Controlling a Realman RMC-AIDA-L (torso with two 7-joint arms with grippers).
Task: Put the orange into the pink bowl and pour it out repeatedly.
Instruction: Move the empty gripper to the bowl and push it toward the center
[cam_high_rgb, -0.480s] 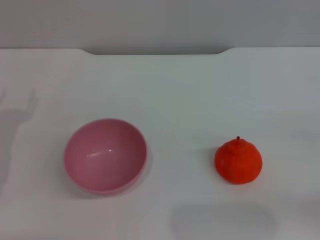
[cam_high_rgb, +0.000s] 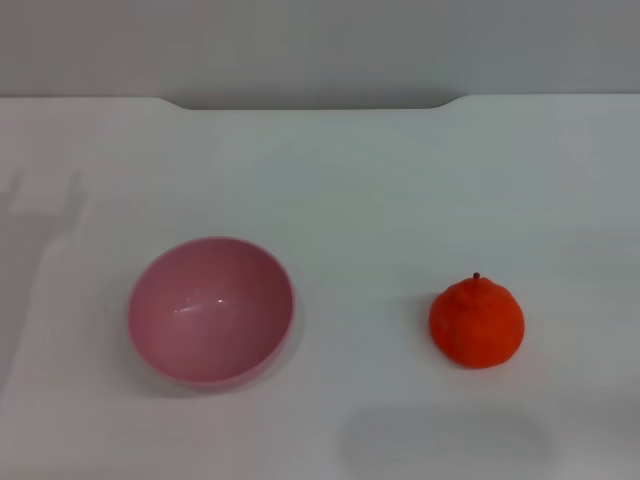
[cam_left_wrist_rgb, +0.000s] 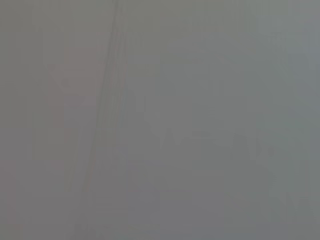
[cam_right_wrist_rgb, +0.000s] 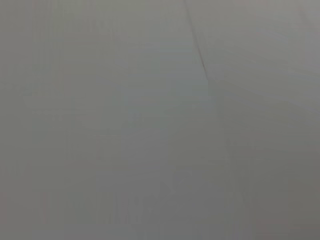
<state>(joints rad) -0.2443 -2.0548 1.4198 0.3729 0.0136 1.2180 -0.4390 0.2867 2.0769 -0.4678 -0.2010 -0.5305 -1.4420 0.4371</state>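
Counter (cam_high_rgb: 350, 180): plain white and matte, filling most of the head view; its far edge has a shallow notch cut in the middle.
Room: just a flat grey wall (cam_high_rgb: 320, 45) behind the counter.
Pink bowl (cam_high_rgb: 210, 311): sits upright on the counter's left side, mouth up, glossy, nothing inside it.
Orange (cam_high_rgb: 477, 322): on the right side, resting on the counter with its stem nub up — well apart from the bowl.
Shadows: a faint grey one at the left edge and a soft patch near the front edge; can't really say what casts them.
Wrist views: both are only blurry grey with a thin dark line, possibly a wall seam — no bowl or fruit there.
Jaws: the left jaws stand open; the right arm doesn't show up in any view, so can't tell how the right jaws stand.
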